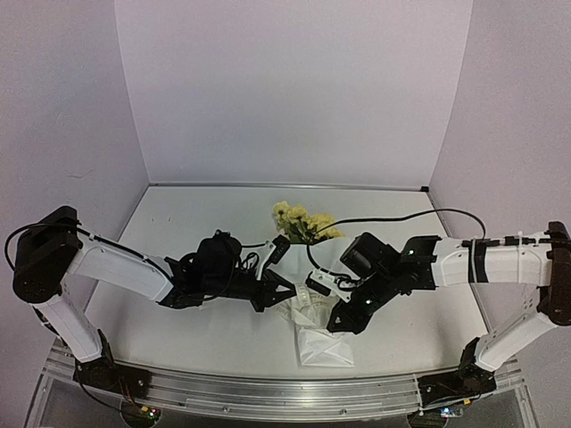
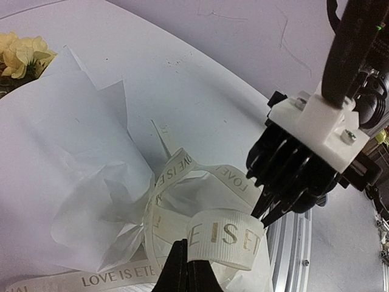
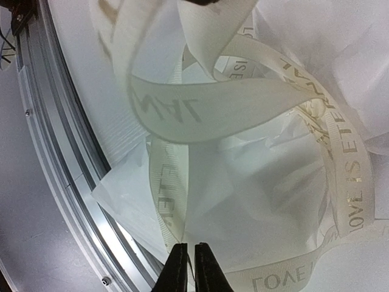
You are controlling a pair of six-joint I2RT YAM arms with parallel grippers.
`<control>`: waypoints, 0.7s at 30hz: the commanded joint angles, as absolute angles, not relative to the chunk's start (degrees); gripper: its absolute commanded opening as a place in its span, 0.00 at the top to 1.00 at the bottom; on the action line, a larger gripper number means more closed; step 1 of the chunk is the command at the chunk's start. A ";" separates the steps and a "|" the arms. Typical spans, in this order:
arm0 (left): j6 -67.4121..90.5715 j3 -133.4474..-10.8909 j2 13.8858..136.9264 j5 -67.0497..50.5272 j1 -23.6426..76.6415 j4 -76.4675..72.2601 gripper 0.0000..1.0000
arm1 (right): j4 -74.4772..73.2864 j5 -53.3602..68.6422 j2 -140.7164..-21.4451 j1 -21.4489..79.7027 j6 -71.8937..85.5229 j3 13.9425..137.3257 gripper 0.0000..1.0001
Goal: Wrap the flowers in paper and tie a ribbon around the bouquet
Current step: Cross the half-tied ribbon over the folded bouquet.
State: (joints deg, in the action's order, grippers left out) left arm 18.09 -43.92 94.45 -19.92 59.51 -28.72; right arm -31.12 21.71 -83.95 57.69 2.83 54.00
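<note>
Left gripper [image 2: 182, 271]: its fingers are clenched on a loop of the ribbon [image 2: 225, 237]. Read the gold lettering on the ribbon: "LOVE IS ETE", the rest folded out of sight. The ribbon is a ribbed, cream-white woven strip, looped loosely about the gathered neck of the paper [image 2: 73, 158], which is thin, crinkled and translucent. The bouquet [image 1: 323, 343] lies on the counter [image 1: 178, 232] between the arms, long axis running far to near, with the flowers [image 1: 302, 223] pointing at the back wall. Right gripper [image 3: 188, 267]: its fingers are drawn nearly together at a ribbon strand; you cannot tell whether they pinch it.
</note>
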 commanded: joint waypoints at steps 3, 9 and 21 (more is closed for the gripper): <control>18.30 -45.25 92.45 -20.75 59.20 -28.41 1.00 | -32.17 22.02 -81.73 58.06 3.32 57.67 0.71; 18.36 -45.18 92.39 -21.11 59.19 -28.48 1.00 | -32.26 24.07 -84.62 58.05 2.62 59.93 0.59; 18.37 -45.13 92.39 -21.19 59.18 -28.30 1.00 | -32.08 25.29 -90.03 58.04 3.28 60.54 0.62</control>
State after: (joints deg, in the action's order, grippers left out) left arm 18.10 -43.92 94.45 -20.80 59.49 -28.36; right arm -31.91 24.45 -89.71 57.69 3.01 59.46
